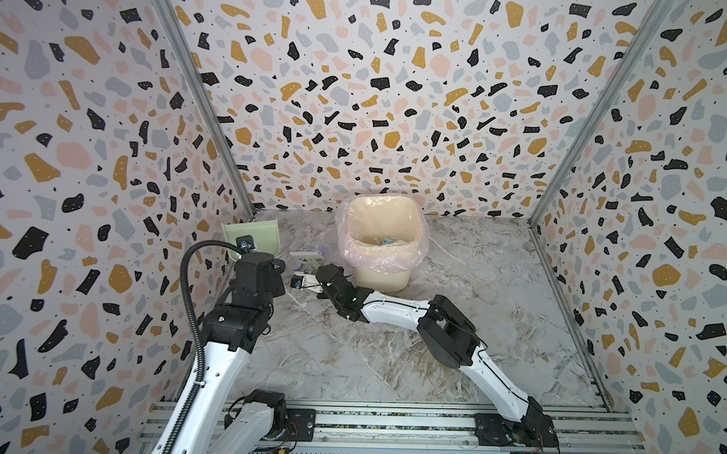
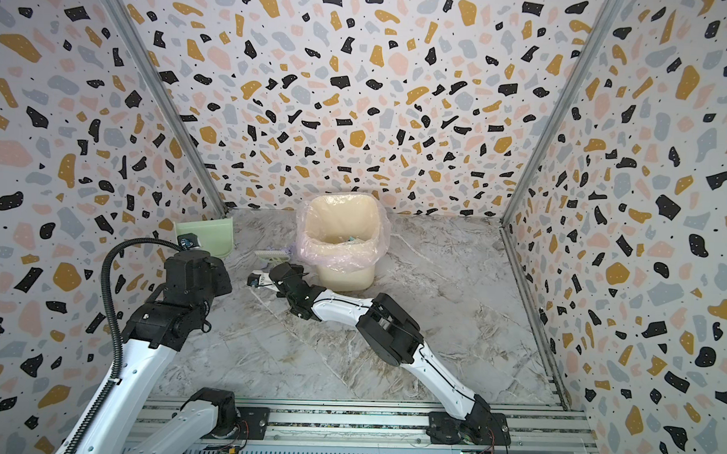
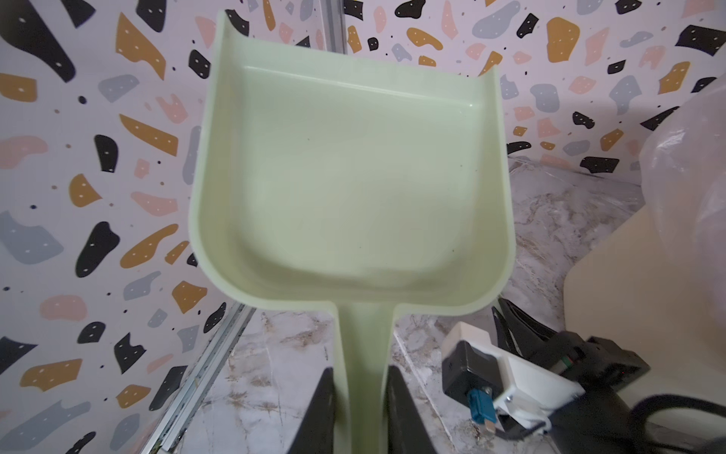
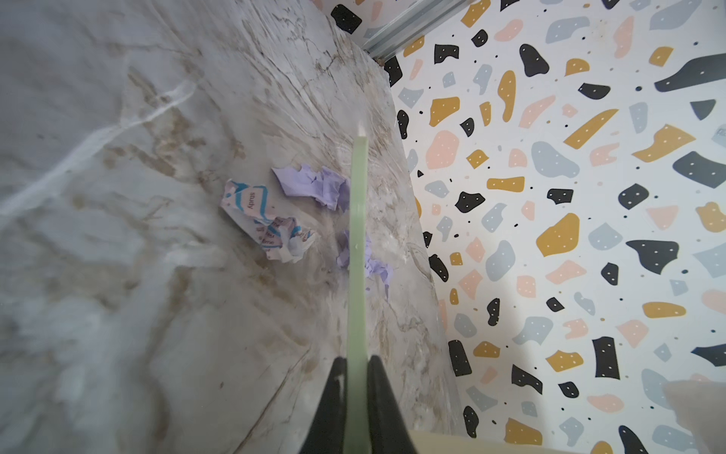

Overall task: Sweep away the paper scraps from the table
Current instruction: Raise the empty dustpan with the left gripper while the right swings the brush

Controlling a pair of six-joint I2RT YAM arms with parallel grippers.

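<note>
Far left on the table (image 1: 349, 360), the left gripper (image 3: 361, 377) pinches the handle of the dustpan (image 3: 345, 177) while the right gripper (image 4: 356, 365) clamps a green brush (image 4: 358, 188) among the paper scraps (image 4: 310, 188).

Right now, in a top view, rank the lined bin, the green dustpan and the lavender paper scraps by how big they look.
1. bin: clearly the largest.
2. dustpan: smaller, and the left arm hides part of it.
3. lavender paper scraps: a tiny cluster beside the bin.
</note>
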